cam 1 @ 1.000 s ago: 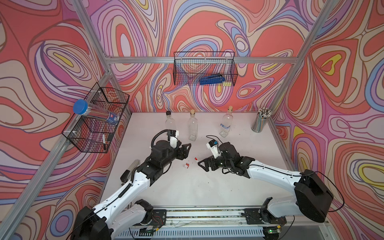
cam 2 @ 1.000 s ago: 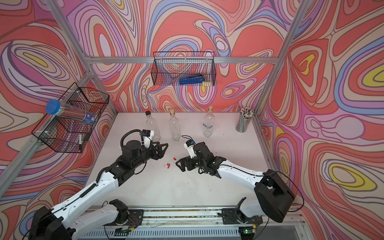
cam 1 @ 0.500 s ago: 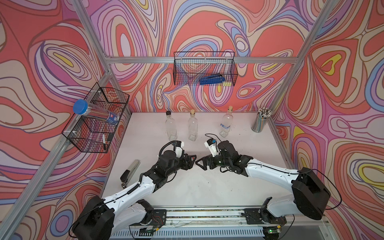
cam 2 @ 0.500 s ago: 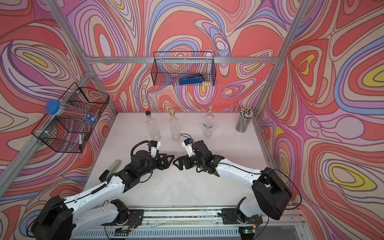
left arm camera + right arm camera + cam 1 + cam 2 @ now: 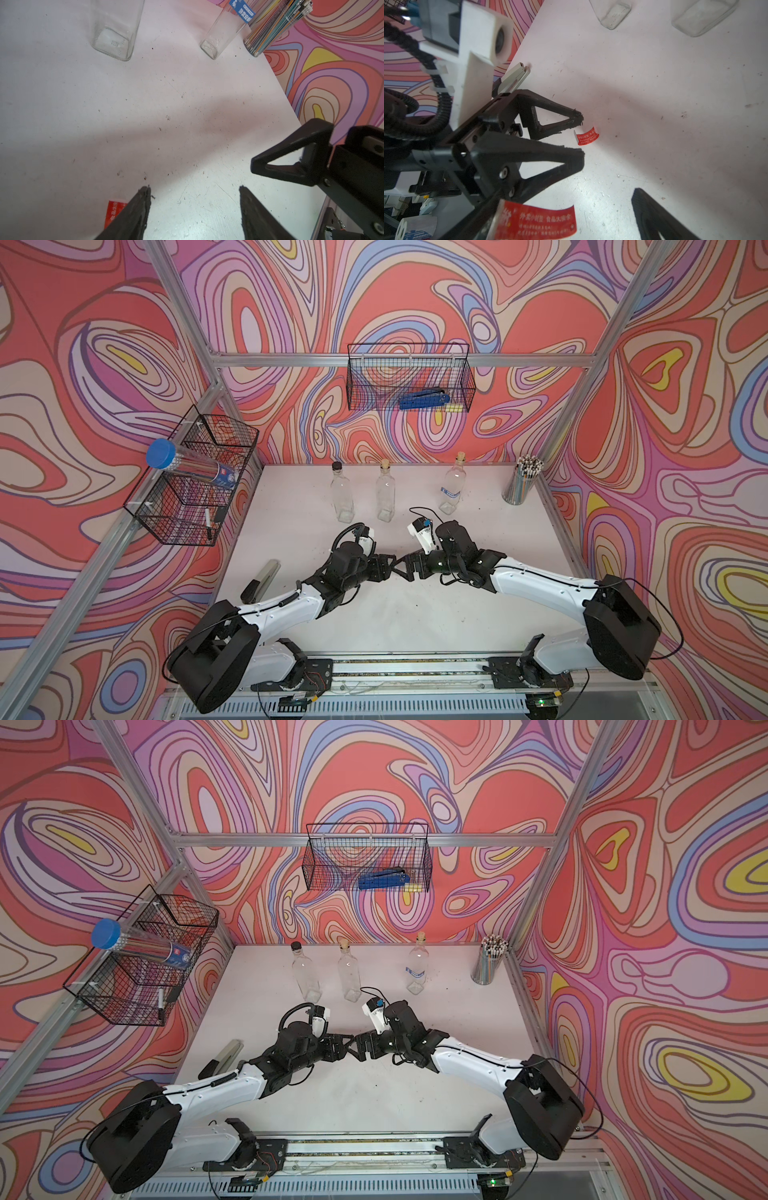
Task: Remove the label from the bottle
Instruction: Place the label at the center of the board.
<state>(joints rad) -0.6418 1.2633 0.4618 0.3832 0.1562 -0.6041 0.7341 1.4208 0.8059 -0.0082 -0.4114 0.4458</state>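
Three clear glass bottles stand in a row at the back of the table. The rightmost bottle [image 5: 452,489] carries a blue label [image 5: 242,10]. Mid-table, my left gripper [image 5: 390,567] and right gripper [image 5: 409,568] point tip to tip, almost touching. My left gripper [image 5: 193,189] is open over bare table, with a small red label scrap [image 5: 114,212] lying beside one finger. That scrap [image 5: 586,136] curls on the table below the left gripper. My right gripper [image 5: 569,196] is open too, and a larger red label strip [image 5: 537,222] clings to one of its fingers.
A metal cup of pens [image 5: 521,485] stands at the back right corner. A grey cutter-like tool [image 5: 262,585] lies near the table's left edge. Wire baskets hang on the left wall [image 5: 195,489] and the back wall [image 5: 409,381].
My left arm has come down over the middle of the table, meeting the right gripper tip to tip. The right gripper shifted slightly left.
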